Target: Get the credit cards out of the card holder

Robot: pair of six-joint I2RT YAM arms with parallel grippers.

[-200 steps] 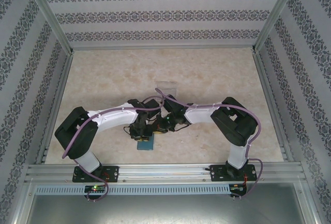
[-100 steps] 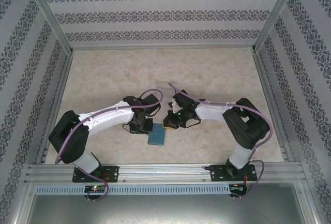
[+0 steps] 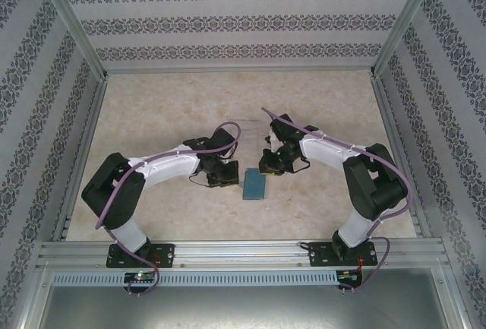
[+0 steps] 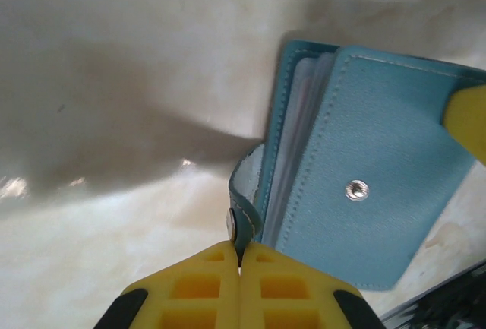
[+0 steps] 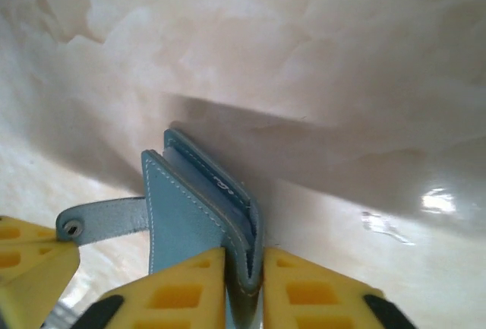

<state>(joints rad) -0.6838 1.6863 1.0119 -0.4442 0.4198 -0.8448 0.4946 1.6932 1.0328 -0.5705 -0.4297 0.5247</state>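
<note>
left gripper (image 4: 240, 259): bottom middle of the left wrist view, yellow fingers squeezed right together, nipping the end of the side tab (image 4: 241, 219) just by its snap (image 4: 230, 224)

side tab: sticking out of the holder's left edge, stretched over to those fingers at the lower left of the right wrist view too

card holder (image 3: 254, 184): teal, lower middle of the top view, over the marbled table (image 3: 152, 116), held between both grippers; hard to say if resting on it; covers a bit apart, pale leaves peeking out between them

credit cards: can't pick them out among those leaves

right gripper (image 5: 244, 272): bottom middle of the right wrist view, fingers almost closed, clamped either side of the holder's edge
</note>
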